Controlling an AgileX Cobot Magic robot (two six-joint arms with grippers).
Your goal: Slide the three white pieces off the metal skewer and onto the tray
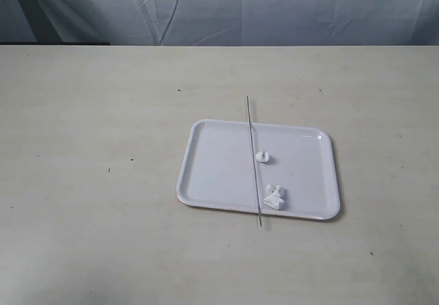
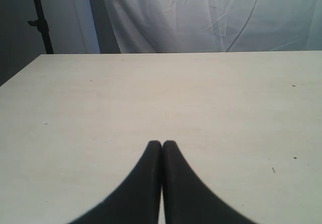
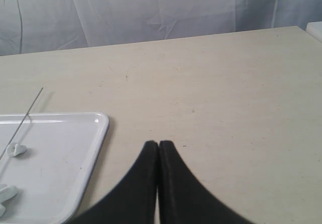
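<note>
A wide beige tabletop (image 1: pixel 103 181) is seen in the exterior view, with bare surface left open on every side of a flat, glossy white rectangular tray (image 1: pixel 219 175), which is set towards 4 o'clock from the table's middle. At 12 o'clock the far table edge is met by a pale wrinkled cloth backdrop (image 1: pixel 274 10). A thin straight grey metal skewer (image 1: pixel 254 161) is laid across the tray from 12 to 6 o'clock, both tips overhanging the rim. A single small soft white lump (image 1: pixel 263 156) is seen just beside the skewer, at its 3 o'clock. A cluster of small white lumps (image 1: pixel 274 197), apparently two, is found at the tray's 5 o'clock, close against the skewer. The black left gripper (image 2: pixel 161 144) is held above bare table, fingers pressed together. The black right gripper (image 3: pixel 158 144) is likewise pressed together, with the tray well away from its tips, off to the left.
</note>
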